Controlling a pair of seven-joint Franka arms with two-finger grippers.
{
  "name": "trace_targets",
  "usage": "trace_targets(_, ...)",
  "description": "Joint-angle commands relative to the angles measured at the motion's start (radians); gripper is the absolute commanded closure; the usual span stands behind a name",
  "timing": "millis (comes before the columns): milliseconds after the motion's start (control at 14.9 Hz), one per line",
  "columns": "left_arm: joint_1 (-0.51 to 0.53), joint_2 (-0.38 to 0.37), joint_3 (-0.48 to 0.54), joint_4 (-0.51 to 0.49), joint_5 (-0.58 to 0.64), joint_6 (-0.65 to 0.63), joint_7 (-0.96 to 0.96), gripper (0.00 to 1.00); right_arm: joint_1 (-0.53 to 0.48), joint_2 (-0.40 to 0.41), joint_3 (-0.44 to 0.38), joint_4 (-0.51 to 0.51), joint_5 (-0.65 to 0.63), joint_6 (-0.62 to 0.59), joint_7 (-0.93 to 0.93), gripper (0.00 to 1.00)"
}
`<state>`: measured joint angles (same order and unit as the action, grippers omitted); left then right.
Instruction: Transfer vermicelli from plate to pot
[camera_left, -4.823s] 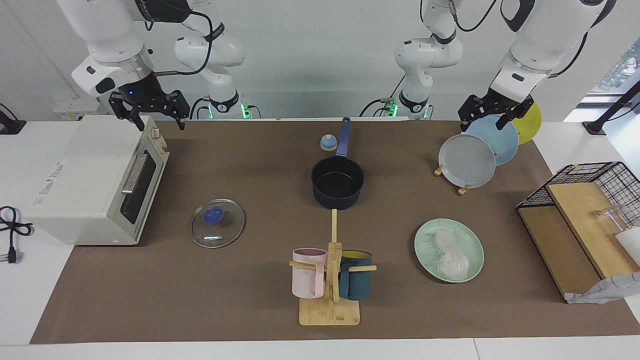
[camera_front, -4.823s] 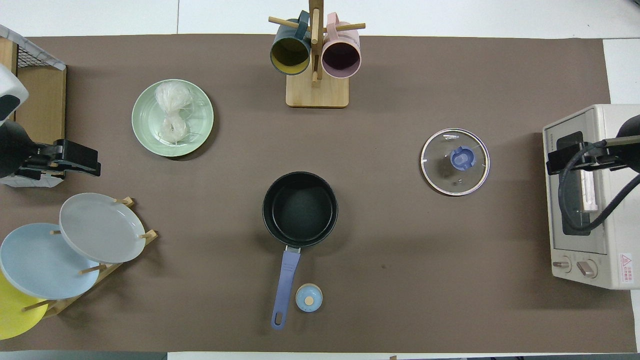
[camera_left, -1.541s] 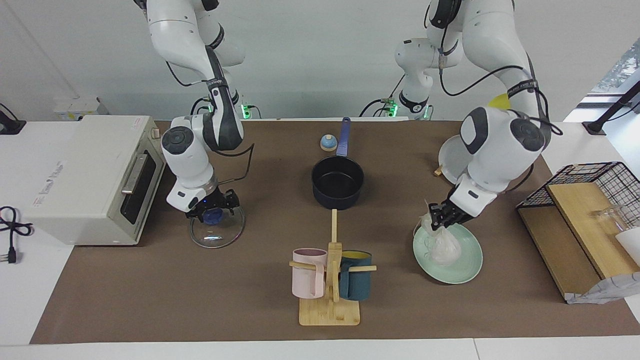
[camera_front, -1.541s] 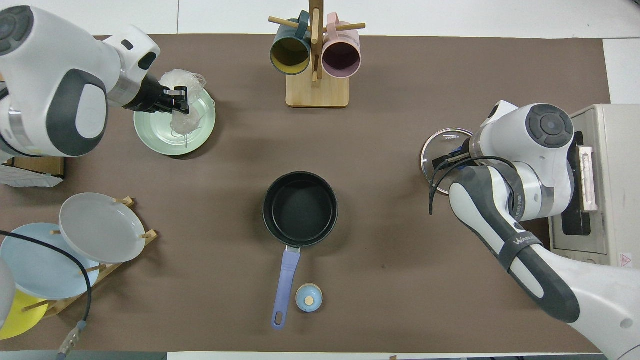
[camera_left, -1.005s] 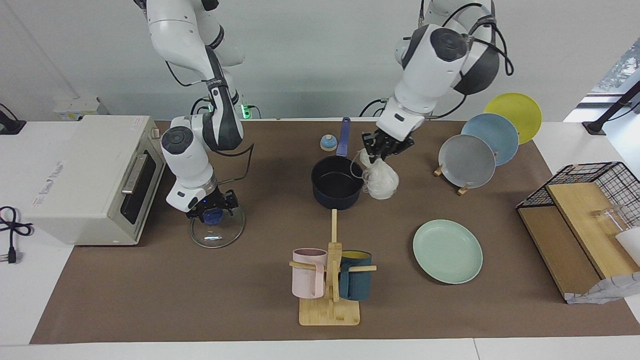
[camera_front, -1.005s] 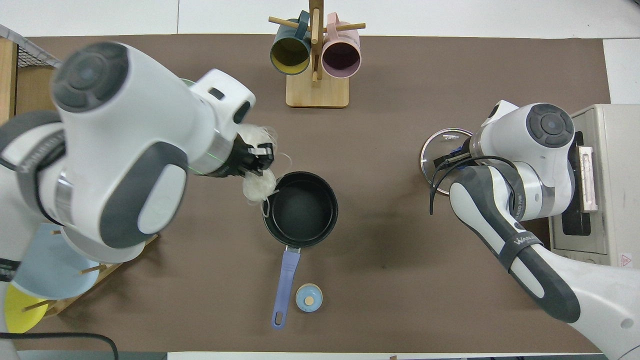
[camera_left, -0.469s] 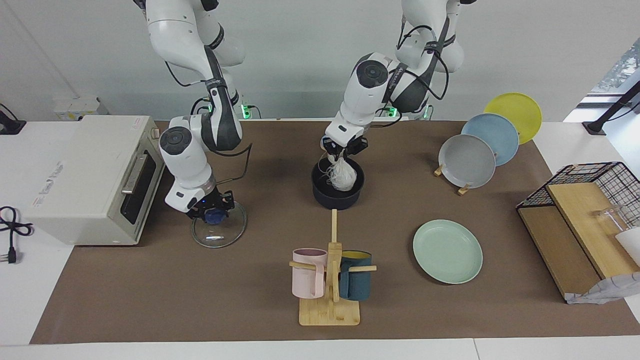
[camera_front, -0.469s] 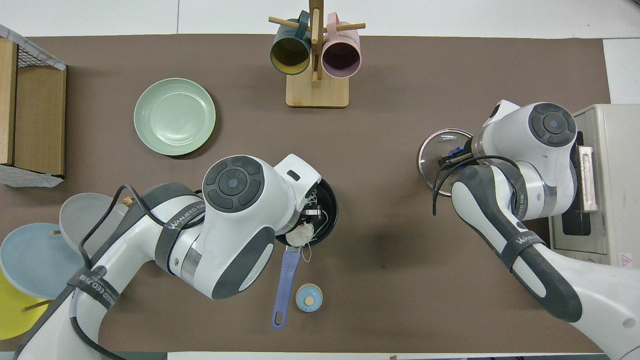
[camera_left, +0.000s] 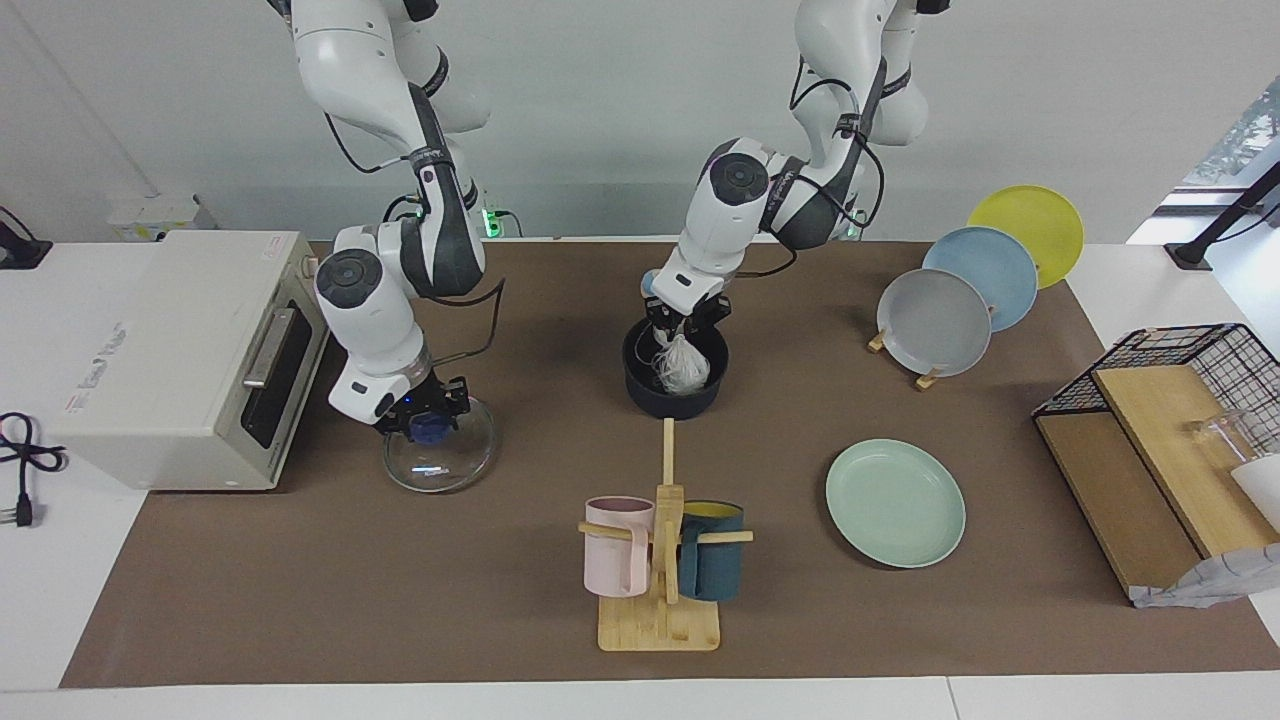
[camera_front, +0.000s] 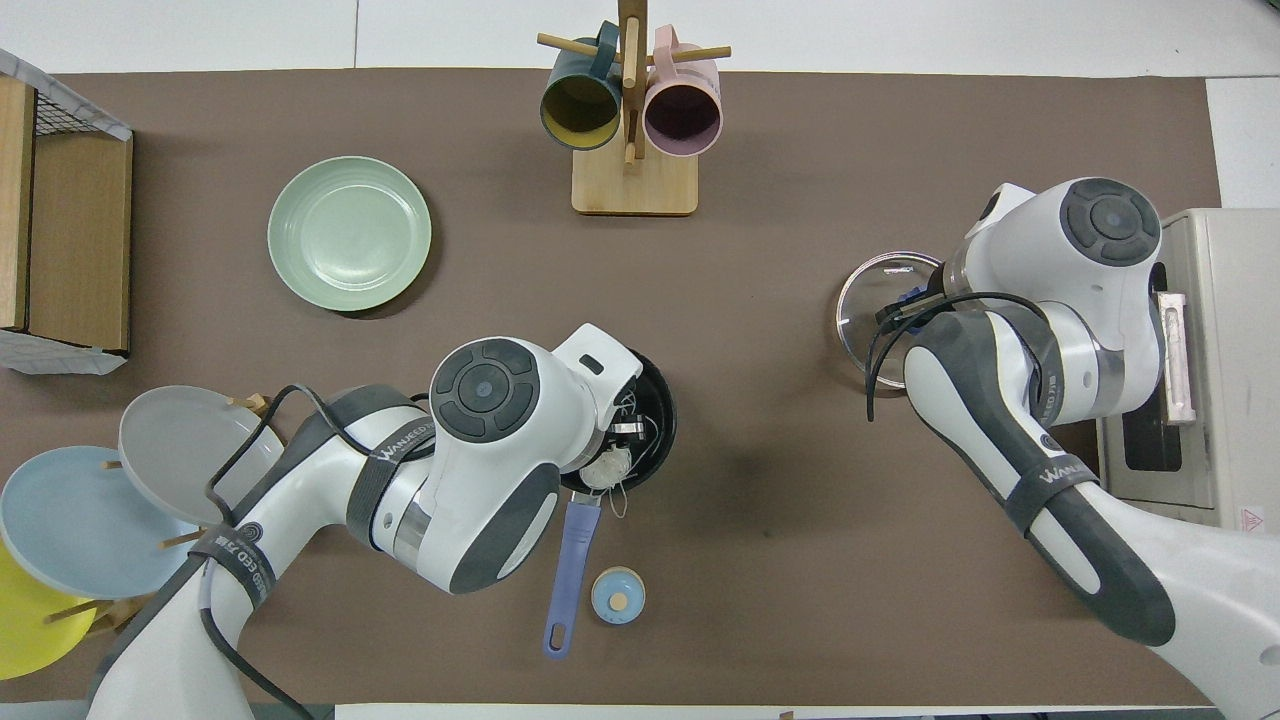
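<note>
Vermicelli (camera_left: 684, 366) hangs straight down from the left gripper (camera_left: 685, 322), its lower end inside the navy saucepan (camera_left: 675, 368), which sits near the middle of the worktop. The jaws pinch the top of the bundle, which seems not yet to rest on the bottom. Opening them should drop it in. Toward the right arm's end, the right gripper (camera_left: 425, 418) grips the blue knob of the glass lid (camera_left: 440, 445), which appears tilted. Farther out lie one bare mint-green plate (camera_left: 896, 503) and one mug stand with two mugs.
</note>
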<state>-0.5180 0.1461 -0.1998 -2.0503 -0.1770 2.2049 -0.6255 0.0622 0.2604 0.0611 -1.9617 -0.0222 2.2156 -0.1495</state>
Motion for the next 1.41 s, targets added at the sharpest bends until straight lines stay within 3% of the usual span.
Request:
trace_targets(0, -0.016, -0.008, 0.019, -0.018, -0.004, 0.021, 0.055, 0.65, -0.004, -0.01, 0.005, 0.039, 0.001, -0.059, -0.016, 0.52)
trace_targets(67, -0.013, -0.008, 0.019, -0.008, 0.005, 0.013, 0.064, 0.01, -0.004, -0.013, 0.008, 0.053, 0.001, -0.08, -0.015, 0.55)
trace_targets(201, 0.004, -0.025, 0.023, 0.024, 0.022, -0.032, 0.067, 0.0, -0.002, -0.023, 0.011, 0.102, 0.001, -0.154, 0.007, 0.6)
trace_targets(335, 0.061, -0.045, 0.025, 0.118, 0.042, -0.169, 0.088, 0.0, 0.016, -0.035, 0.009, 0.15, 0.002, -0.216, 0.014, 0.63)
trace_targets(469, 0.149, -0.065, 0.025, 0.244, 0.062, -0.34, 0.154, 0.0, 0.046, -0.044, 0.011, 0.193, 0.004, -0.281, 0.082, 0.64)
trace_targets(603, 0.272, -0.117, 0.025, 0.301, 0.062, -0.45, 0.278, 0.0, 0.105, -0.043, 0.009, 0.239, 0.004, -0.324, 0.178, 0.64)
trace_targets(1005, 0.498, -0.246, 0.025, 0.292, 0.143, -0.568, 0.512, 0.0, 0.309, -0.03, 0.009, 0.343, 0.007, -0.375, 0.52, 0.64)
trace_targets(1206, 0.513, -0.295, 0.026, 0.208, 0.143, -0.588, 0.529, 0.0, 0.414, -0.027, 0.009, 0.342, 0.015, -0.338, 0.718, 0.64)
trace_targets(1340, 0.513, -0.296, 0.028, 0.208, 0.143, -0.579, 0.517, 0.0, 0.468, -0.023, 0.011, 0.328, 0.014, -0.292, 0.793, 0.64)
